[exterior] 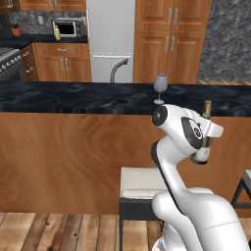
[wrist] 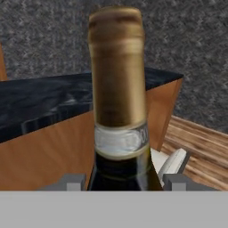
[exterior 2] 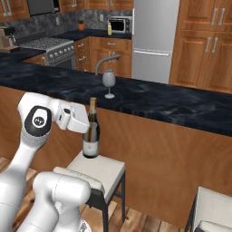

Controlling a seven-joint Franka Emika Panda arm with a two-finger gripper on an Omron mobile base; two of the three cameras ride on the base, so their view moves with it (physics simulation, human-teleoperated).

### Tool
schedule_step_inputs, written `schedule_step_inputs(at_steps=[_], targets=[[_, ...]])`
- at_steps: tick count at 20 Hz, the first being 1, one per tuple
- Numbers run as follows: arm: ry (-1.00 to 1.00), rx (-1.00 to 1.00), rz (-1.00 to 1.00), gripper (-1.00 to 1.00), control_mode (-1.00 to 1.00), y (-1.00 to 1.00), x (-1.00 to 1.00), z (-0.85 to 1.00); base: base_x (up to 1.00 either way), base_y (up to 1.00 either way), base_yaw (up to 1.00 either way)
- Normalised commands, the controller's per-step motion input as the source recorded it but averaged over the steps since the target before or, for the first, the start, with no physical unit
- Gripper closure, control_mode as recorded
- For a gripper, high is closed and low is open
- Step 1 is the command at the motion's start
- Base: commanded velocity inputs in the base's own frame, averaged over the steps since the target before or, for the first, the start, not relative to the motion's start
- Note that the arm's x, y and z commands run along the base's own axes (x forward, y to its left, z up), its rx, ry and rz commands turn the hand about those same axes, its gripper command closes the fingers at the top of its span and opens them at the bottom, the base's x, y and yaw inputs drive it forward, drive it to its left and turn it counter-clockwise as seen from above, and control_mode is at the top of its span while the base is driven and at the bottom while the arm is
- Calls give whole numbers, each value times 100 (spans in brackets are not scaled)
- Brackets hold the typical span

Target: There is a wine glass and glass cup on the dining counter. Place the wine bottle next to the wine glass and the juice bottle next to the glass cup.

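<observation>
Both fingers (wrist: pixel 72 182) of our gripper (wrist: pixel 124 181) sit clamped on the wine bottle (exterior 2: pixel 91 136), one dark tip on each side of its shoulder in the hand view. We hold it upright in the air in front of the wooden face of the dining counter (exterior 2: pixel 181 106), mostly below the level of the black top and above a white-cushioned stool (exterior 2: pixel 99 170).

From the right base view we see the whole bottle with its pale label; from the left base view our own arm covers most of it, leaving the gold neck (exterior: pixel 207 110) and a bit of the base. The hand view cuts the bottle off below the shoulder.

On the counter, the wine glass (exterior 2: pixel 108 83) stands near the front edge, and behind it a curved grey faucet (exterior 2: pixel 107 61) rises.

We cannot read any writing on the label; it is too small and blurred.
</observation>
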Motion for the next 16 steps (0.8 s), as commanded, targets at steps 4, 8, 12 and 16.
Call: schedule_step_inputs(at_steps=[4, 8, 12, 16], targets=[[0, 0, 0, 100, 100, 0, 0, 0, 0, 0, 0], [0, 0, 0, 100, 100, 0, 0, 0, 0, 0, 0], [0, 0, 0, 100, 100, 0, 0, 0, 0, 0, 0], [0, 0, 0, 100, 100, 0, 0, 0, 0, 3, 0]])
